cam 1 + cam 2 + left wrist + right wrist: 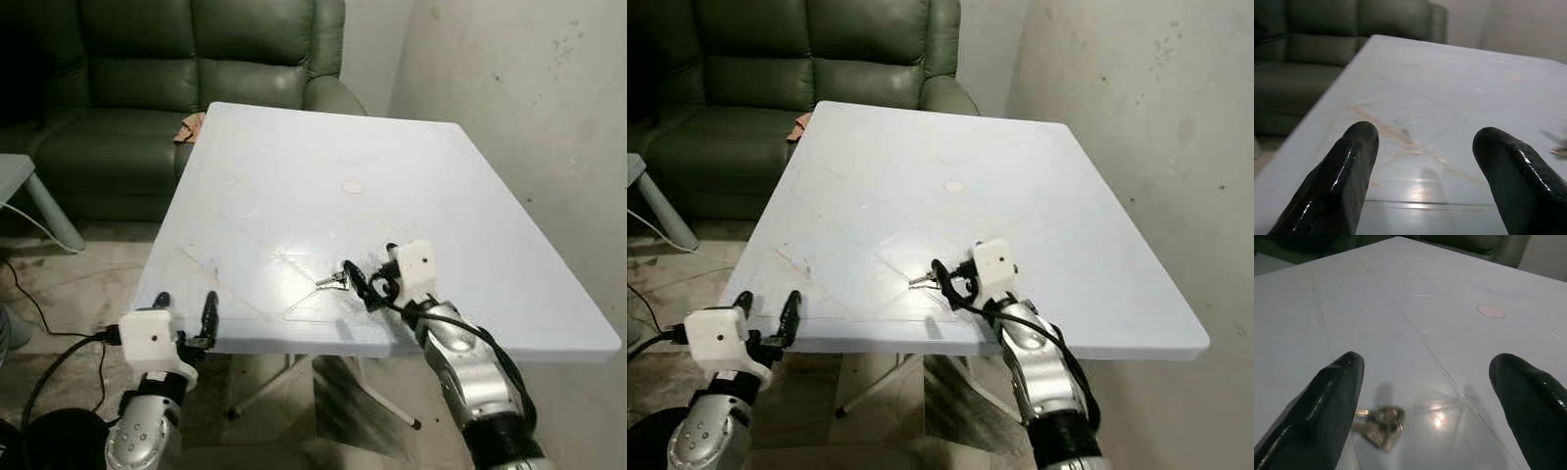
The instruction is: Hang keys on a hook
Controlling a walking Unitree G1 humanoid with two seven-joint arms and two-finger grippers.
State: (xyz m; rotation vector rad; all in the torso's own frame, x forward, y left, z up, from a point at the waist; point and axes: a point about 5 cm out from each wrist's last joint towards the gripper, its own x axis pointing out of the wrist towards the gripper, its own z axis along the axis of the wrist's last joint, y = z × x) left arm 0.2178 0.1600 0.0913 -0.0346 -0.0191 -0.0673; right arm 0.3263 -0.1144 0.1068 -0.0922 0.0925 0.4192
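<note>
keys (1378,423): flat on the table (470,211) — not picked up yet
right hand (1430,396): open, with them off by its left finger
left hand (184,315): open, idle at the table's edge

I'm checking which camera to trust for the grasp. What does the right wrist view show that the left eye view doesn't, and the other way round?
The right wrist view shows, close up, the right gripper's fingers spread apart and the keys lying on the table near one of them, untouched. The left eye view shows the green sofa, the wall, the left gripper at the table's near edge, and the right gripper over the tabletop. Both show the white table, the keys and the small round mark.
</note>
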